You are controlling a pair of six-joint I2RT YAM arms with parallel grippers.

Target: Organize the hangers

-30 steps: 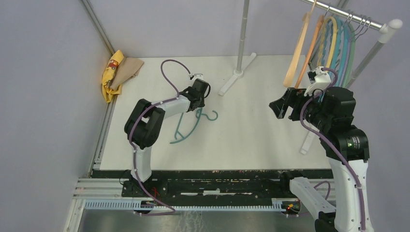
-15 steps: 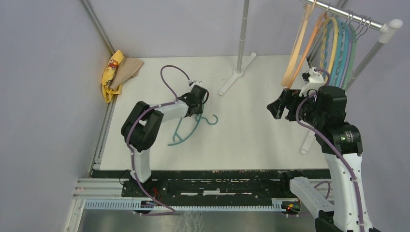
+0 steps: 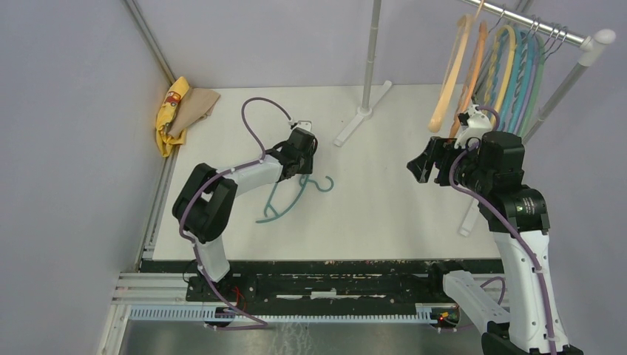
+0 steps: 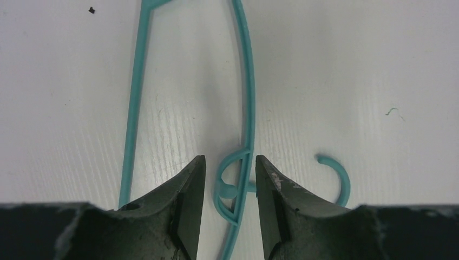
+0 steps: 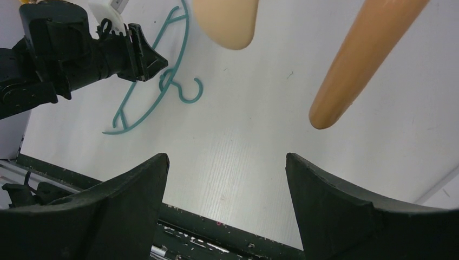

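Observation:
One teal hanger (image 3: 285, 201) lies flat on the white table, its hook (image 3: 324, 182) pointing right. My left gripper (image 3: 302, 170) is low over its neck. In the left wrist view the jaws (image 4: 230, 160) are open a little, one finger on each side of the hanger's neck (image 4: 241, 179), not touching it. Several hangers (image 3: 510, 63) in tan-orange, yellow-green, teal and lilac hang on the rail (image 3: 551, 29) at the back right. My right gripper (image 3: 423, 164) is wide open and empty in the air, left of them (image 5: 227, 158). Two tan hanger ends (image 5: 362, 59) hang above it.
The rack's upright pole and foot (image 3: 364, 111) stand at the back middle, and a second white leg (image 3: 470, 216) at the right. A yellow-and-tan cloth (image 3: 180, 107) lies at the back left corner. The table's black front rail (image 3: 310, 268) runs along the near edge.
My right gripper has drifted a little down. The tan hangers on the rail have swung. My left gripper has stayed over the teal hanger's neck while its arm shifted.

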